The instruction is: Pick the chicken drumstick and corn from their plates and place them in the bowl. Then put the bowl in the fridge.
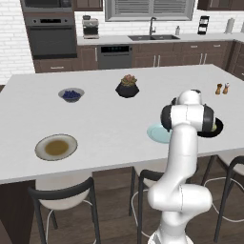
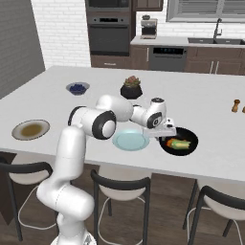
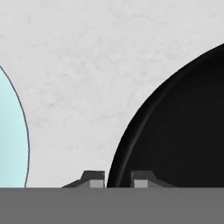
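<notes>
With the drumstick [image 2: 169, 142] and corn [image 2: 181, 144] already lying together in the black bowl [image 2: 190, 150], I have the gripper [image 3: 118, 180] low at its left rim. The fingers [image 3: 93, 179] are nearly closed, pinching that rim, one tip outside and one inside, presumably so the bowl can be carried. Just beyond the outer finger sits the emptied blue plate [image 3: 11, 135]; the grey plate [image 1: 56, 147] lies well apart.

You have the bowl [image 2: 187, 146] near the counter's [image 2: 206, 100] front edge, holding corn [image 2: 181, 143] and drumstick [image 2: 170, 142]; one plate [image 2: 130, 141] sits just left, the other plate [image 2: 30, 129] far left.
</notes>
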Motion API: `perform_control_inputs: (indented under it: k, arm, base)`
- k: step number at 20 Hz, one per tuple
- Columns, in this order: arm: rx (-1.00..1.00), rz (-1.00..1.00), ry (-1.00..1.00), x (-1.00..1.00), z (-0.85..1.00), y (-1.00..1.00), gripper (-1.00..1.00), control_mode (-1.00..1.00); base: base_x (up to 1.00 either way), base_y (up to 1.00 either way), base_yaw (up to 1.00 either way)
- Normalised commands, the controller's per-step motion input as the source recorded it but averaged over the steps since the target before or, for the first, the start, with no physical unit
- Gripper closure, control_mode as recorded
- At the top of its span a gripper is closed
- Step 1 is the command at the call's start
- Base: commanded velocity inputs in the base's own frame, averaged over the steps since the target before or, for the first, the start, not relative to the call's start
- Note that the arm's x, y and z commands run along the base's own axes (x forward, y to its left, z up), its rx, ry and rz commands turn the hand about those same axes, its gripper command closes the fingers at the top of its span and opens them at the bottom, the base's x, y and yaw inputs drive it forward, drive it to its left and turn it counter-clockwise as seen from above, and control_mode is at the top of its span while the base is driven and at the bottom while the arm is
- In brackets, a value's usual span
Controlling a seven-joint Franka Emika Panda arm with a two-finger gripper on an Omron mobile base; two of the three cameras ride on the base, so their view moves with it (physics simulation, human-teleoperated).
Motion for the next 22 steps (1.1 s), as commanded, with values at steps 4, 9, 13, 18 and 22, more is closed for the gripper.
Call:
perform_control_inputs:
  k: [4,9,13,18,22]
  arm:
    - [0.0,0.0,0.0,-0.04,0.15,0.0,1.0,-1.0]
    - [-0.01,0.03,0.0,-0.54,0.62,-0.01,1.0,-1.0]
    - [-0.06,0.11,0.0,-0.66,0.65,0.0,1.0,-1.0]
    - [-0.13,0.31,-0.03,-0.58,0.52,0.2,1.0,-1.0]
    - [-0.18,0.39,-0.01,-0.61,0.38,0.37,1.0,-1.0]
  base:
    - [0.0,0.0,0.0]
    - [0.0,0.0,0.0]
    - [0.0,0.0,0.0]
    - [0.0,0.0,0.0]
    - [0.0,0.0,0.0]
